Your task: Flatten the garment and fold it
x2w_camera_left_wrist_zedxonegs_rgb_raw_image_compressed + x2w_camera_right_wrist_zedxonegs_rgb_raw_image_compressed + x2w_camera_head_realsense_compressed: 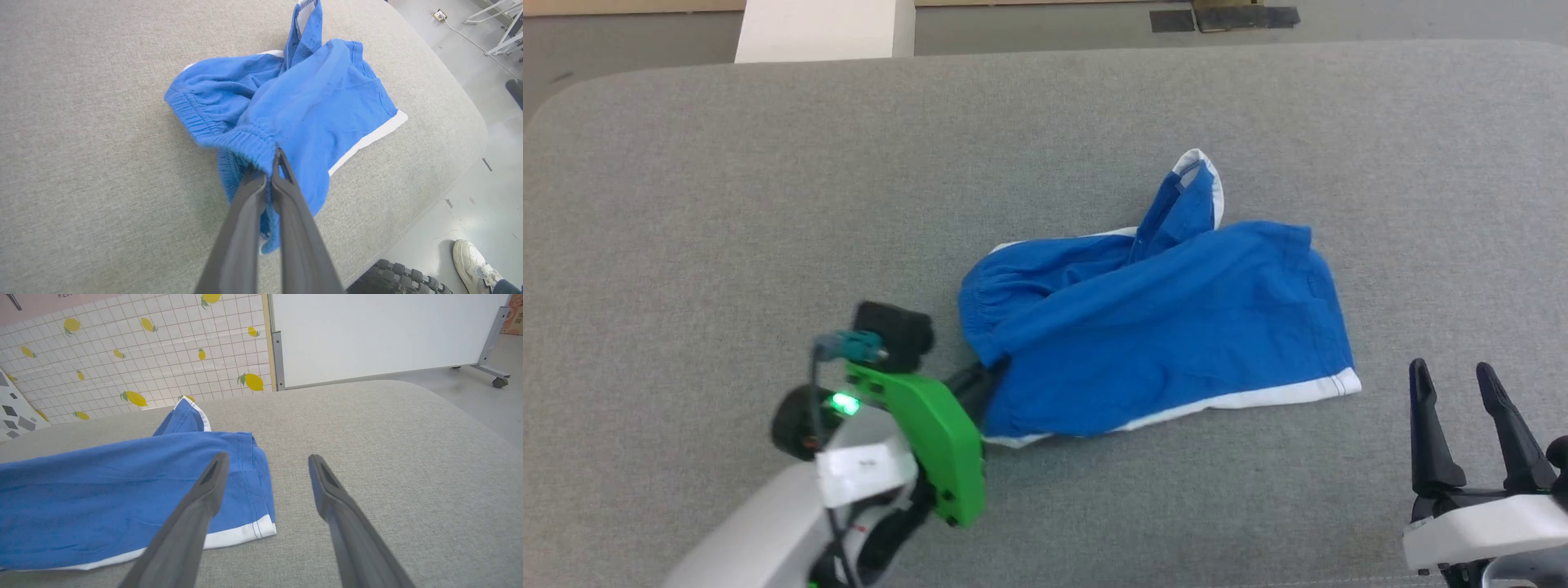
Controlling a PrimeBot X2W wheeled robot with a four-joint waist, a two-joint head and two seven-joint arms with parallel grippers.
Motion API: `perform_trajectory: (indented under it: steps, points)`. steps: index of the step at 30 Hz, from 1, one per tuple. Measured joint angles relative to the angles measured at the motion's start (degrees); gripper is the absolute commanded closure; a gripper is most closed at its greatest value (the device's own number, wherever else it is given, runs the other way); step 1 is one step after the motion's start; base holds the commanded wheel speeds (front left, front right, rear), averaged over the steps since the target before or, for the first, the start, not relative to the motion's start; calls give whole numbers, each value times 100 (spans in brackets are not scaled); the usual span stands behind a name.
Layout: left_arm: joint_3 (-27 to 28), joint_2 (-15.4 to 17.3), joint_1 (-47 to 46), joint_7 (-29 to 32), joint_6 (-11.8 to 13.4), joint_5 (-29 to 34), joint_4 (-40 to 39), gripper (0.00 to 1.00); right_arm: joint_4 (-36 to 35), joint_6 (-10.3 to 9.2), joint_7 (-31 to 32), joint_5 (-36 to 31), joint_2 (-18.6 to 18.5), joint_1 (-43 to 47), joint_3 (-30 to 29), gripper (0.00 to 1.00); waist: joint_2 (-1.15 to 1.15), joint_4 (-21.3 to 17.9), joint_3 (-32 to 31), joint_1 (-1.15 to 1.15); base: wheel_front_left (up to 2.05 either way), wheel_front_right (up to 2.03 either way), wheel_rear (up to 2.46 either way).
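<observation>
Now pinched at the waistband: spread low before folding

At the left, the left gripper [266, 163] has its 2 dark fingers clenched on the gathered waistband [245, 141] of the shorts [1160, 327], which lie bunched near the middle of the grey table [768, 204]. The step in hand looks like flattening. A low, slow pull toward the robot's left should draw out the creases; lifting high would likely let the soft cloth sag and twist. The fabric is limp royal blue, ribbed at the elastic, with a white stripe [1258, 398] down the side, and 1 leg pokes up at the far side. The tabletop is a woven, slightly fuzzy textile. At the right, the right gripper [1452, 371] hovers released, jaws apart, near the hem corner, well placed to pin it.
</observation>
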Motion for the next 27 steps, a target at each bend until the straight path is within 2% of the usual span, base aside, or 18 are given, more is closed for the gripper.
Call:
perform_trajectory:
  steps: [4,7,19,20,21,22,27]
  points:
    - [135,231,-75,155,68,-7,-68,100,-90,0,21,-3,0,-3,92,0,0,-26,103,0,0,0,0]
    - [215,260,-281,243,56,-4,101,100,-98,1,11,-2,1,-53,155,0,0,-75,254,0,0,0,0]
    - [-60,278,-1133,425,-416,343,1686,100,127,0,-261,37,2,-201,363,0,0,-478,873,0,0,0,0]
    - [-77,261,-1149,419,-442,358,1781,72,144,0,-267,52,1,-207,363,0,0,-505,900,0,0,0,0]
    - [-93,244,-1172,408,-453,366,1844,11,157,0,-268,68,1,-213,364,0,0,-522,914,0,0,0,0]
    - [-105,207,-1198,356,-455,372,1922,0,168,0,-268,70,2,-220,366,0,0,-531,915,0,0,0,0]
    - [-181,4,-1185,109,-445,424,2148,0,180,0,-256,67,1,-270,321,0,0,-481,805,0,0,0,0]
